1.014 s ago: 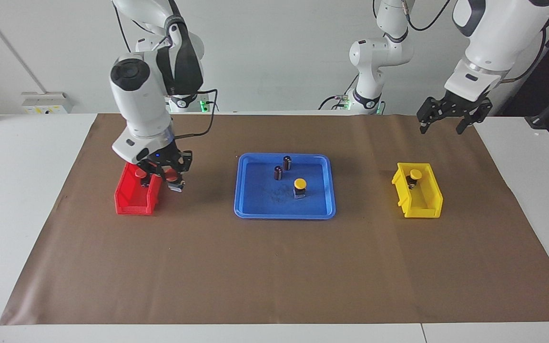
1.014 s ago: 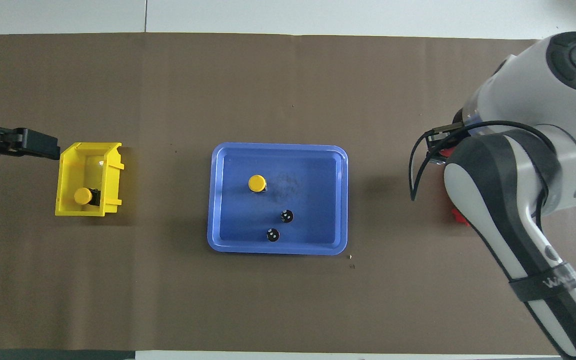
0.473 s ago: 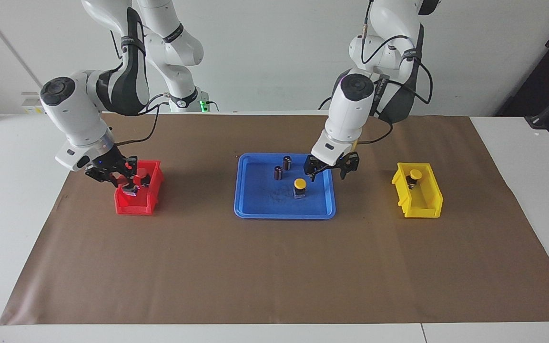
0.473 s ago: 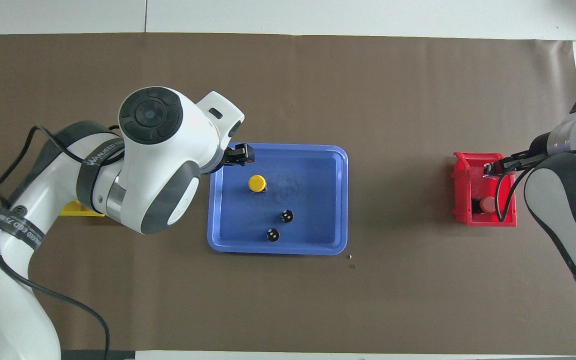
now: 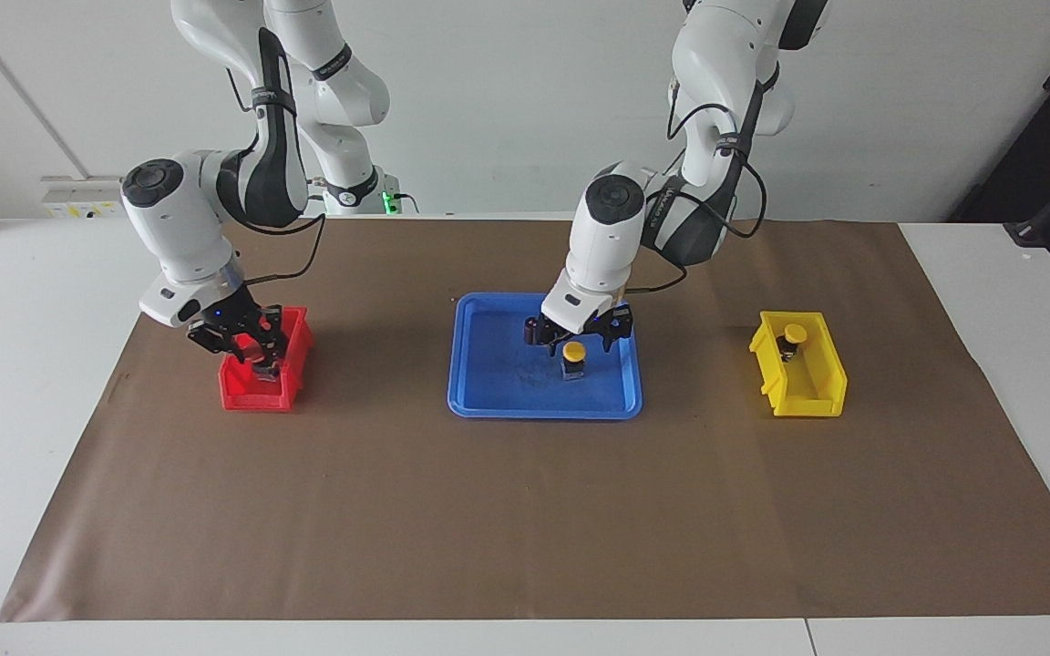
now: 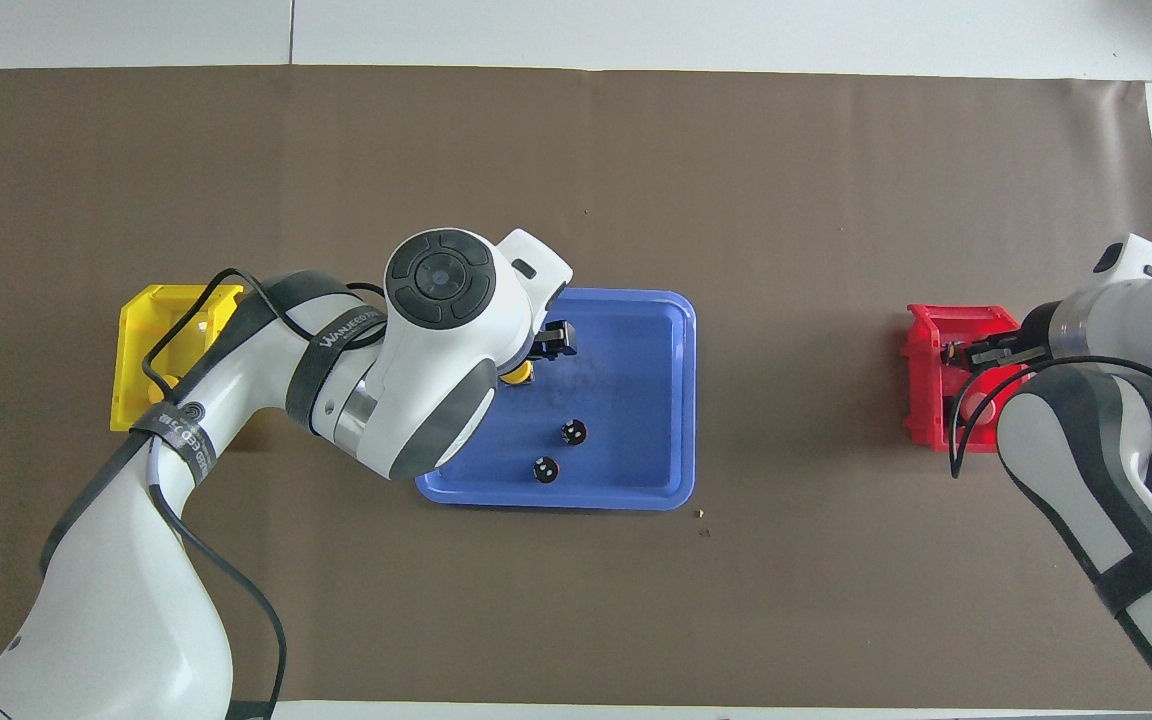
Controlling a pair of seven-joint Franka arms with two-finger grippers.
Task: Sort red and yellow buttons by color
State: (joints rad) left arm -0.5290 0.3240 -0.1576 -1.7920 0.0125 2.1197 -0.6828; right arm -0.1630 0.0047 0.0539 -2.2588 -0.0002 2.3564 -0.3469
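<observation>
A yellow button (image 5: 573, 351) stands in the blue tray (image 5: 488, 403). My left gripper (image 5: 576, 339) is open just over it, one finger on each side of the cap. In the overhead view the left gripper (image 6: 536, 352) covers most of that button (image 6: 517, 375). A second yellow button (image 5: 794, 334) sits in the yellow bin (image 5: 812, 394). My right gripper (image 5: 256, 355) is down in the red bin (image 5: 252, 396), and the frames do not show what it holds. One red button cap (image 6: 974, 405) shows in the red bin (image 6: 921, 385).
Two dark cylinders (image 6: 573, 432) (image 6: 544, 468) stand in the blue tray (image 6: 556, 500), nearer to the robots than the yellow button. Brown paper covers the table. The left arm hides much of the yellow bin (image 6: 151, 320) in the overhead view.
The left arm swung from over the yellow bin's end to the tray and lowered over the yellow button. The right gripper carried a red button over the red bin and lowered into it.
</observation>
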